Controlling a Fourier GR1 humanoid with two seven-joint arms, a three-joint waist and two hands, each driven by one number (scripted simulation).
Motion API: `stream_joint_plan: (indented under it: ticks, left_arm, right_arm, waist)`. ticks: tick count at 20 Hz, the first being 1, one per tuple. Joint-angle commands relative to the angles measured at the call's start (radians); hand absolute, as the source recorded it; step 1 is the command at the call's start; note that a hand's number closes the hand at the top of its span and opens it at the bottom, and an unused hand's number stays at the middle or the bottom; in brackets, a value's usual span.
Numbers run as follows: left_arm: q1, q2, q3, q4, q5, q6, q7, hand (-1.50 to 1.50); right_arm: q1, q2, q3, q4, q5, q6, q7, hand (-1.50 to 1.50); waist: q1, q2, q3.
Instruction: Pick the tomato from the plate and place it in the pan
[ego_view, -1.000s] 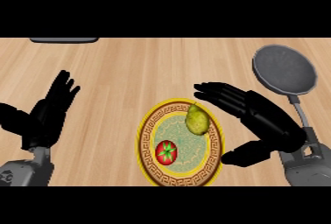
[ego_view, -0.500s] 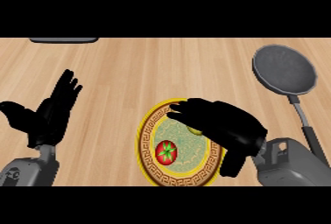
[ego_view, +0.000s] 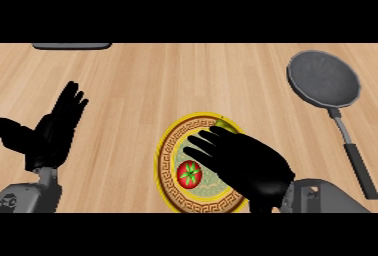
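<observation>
My right hand (ego_view: 247, 165) hangs over the plate (ego_view: 168, 150) with its fingers (ego_view: 201, 150) spread and nearly straight, holding nothing. The fingertips point toward the plate's left rim, and the palm covers the plate's right half.

The tomato (ego_view: 189, 174) lies on the plate's lower left part, just below and a little left of my fingertips. I cannot tell whether any finger touches it; it looks apart, with the red skin and green stem showing whole. It is round, so it has no long axis to line up with, and I judge I can close on it from any side. What matters is that it sits on the thumb side of my fingers and toward the plate's near edge, so the hand must come down and back a little before the fingers curl.

A yellow-green fruit (ego_view: 226, 125) peeks out at the plate's upper right, mostly hidden under my hand. I should keep from nudging it.

My left hand (ego_view: 52, 135) rests well to the left of the plate, fingers up and straight, empty. The right hand is far nearer the tomato, so the pick falls to it.

The pan (ego_view: 323, 80) lies well up and right of the plate, its handle (ego_view: 353, 155) running down and to the right, away from the plate. Nothing is in it yet.
</observation>
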Motion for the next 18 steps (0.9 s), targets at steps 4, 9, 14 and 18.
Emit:
stream_joint_plan:
  ticks: [4,9,14,18]
  left_arm:
    - [0.021,0.006,0.031,-0.076,0.007,-0.025,0.033,0.0]
    - [-0.027,-0.041,0.035,-0.005,-0.032,-0.023,0.035,0.0]
    - [-0.05,-0.038,0.056,0.029,-0.049,-0.051,0.029,0.0]
    - [0.011,-0.052,0.039,-0.058,-0.057,-0.057,0.064,0.0]
  right_arm:
    - [0.042,0.149,0.127,-0.05,0.191,0.008,0.159,-1.5]
    - [0.091,0.214,0.097,-0.107,0.213,0.07,0.141,-1.5]
    - [0.041,0.248,0.07,0.056,0.29,0.072,0.081,-1.5]
    - [0.051,0.251,0.032,0.098,0.332,0.066,0.059,-1.5]
  waist:
    - [0.006,-0.001,0.0]
    - [0.0,0.001,0.0]
    - [0.003,0.002,0.0]
    - [0.004,0.001,0.001]
